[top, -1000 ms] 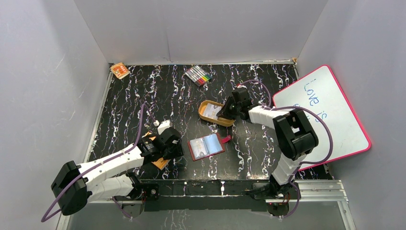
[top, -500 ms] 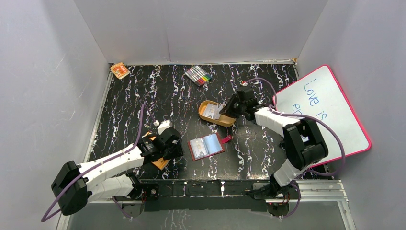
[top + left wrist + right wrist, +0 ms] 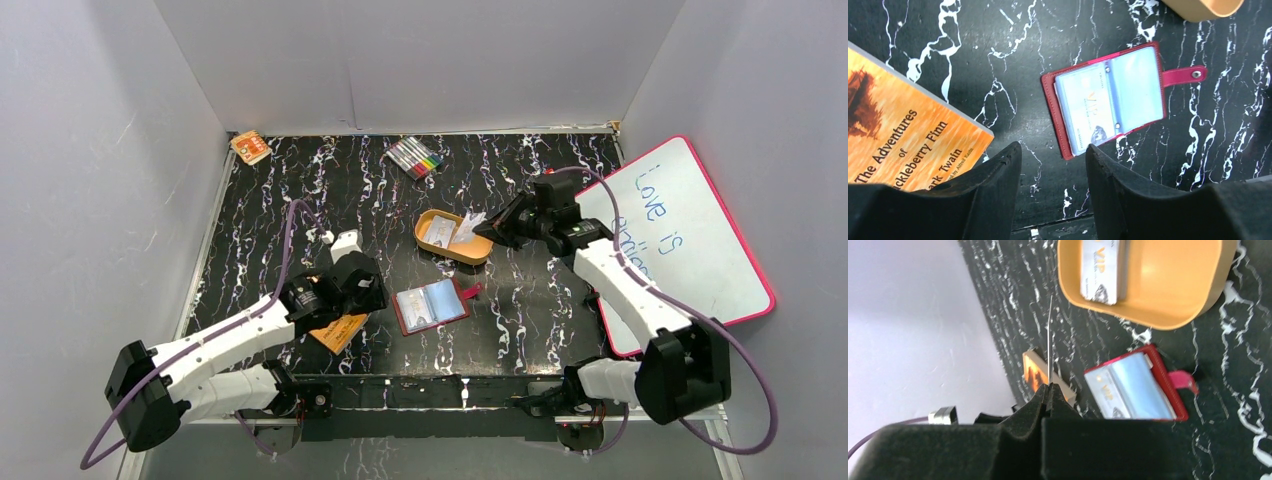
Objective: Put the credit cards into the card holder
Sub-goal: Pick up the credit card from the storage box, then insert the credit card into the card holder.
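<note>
The red card holder (image 3: 431,305) lies open on the black table, one credit card (image 3: 1087,107) tucked in its left clear pocket. My right gripper (image 3: 1049,386) is shut on another credit card (image 3: 1050,335), seen edge-on; in the top view that card (image 3: 471,226) sticks out over the right end of the orange-tan tin (image 3: 440,243). A further card (image 3: 1100,270) lies inside the tin. My left gripper (image 3: 1053,150) stands open just left of the holder, nothing between its fingers.
An orange booklet (image 3: 338,331) lies under the left arm, beside the holder. A pink-framed whiteboard (image 3: 690,240) leans at the right. Coloured markers (image 3: 415,157) and a small orange box (image 3: 250,147) sit at the back. Grey walls enclose the table.
The right arm has risen with its jaws closing on a card, lifting it from the tin. The left arm has shifted slightly, uncovering more of the booklet.
</note>
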You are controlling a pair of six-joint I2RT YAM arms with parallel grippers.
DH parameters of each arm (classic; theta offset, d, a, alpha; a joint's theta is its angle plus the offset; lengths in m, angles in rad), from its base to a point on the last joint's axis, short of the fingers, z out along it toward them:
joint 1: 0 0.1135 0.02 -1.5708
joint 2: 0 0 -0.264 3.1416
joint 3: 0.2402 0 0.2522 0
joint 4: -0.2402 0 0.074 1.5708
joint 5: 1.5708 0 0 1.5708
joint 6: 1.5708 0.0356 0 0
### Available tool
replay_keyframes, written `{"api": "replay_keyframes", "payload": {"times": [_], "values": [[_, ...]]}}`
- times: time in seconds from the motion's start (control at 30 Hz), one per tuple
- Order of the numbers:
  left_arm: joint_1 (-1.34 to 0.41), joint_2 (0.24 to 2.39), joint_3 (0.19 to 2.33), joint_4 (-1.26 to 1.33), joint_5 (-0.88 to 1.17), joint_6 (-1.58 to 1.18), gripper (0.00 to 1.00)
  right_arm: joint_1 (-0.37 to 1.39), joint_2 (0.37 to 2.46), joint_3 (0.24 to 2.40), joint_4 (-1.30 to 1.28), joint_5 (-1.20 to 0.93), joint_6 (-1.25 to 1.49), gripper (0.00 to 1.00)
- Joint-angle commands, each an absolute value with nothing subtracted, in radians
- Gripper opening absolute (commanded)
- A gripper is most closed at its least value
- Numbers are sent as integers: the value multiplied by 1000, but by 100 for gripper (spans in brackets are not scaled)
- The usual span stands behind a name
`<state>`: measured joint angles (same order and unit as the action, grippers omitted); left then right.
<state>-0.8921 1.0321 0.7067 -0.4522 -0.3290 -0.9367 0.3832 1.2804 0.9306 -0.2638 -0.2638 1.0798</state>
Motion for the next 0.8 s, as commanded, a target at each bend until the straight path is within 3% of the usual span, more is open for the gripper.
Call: {"api": "replay_keyframes", "payload": {"times": [0.0, 0.23, 0.47, 0.77], "values": [[-888, 1012, 771, -443, -354, -855, 49, 367, 1187, 989, -371, -371, 1175, 0], [-890, 999, 760, -369, -218, -799, 58, 365, 1118, 970, -399, -420, 1127, 0], [-997, 1059, 748, -285, -158, -814, 82, 368, 1099, 972, -574, -421, 722, 0], [-1083, 1361, 914, -259, -207, -787, 79, 367, 924, 741, -611, -352, 528, 0]]}}
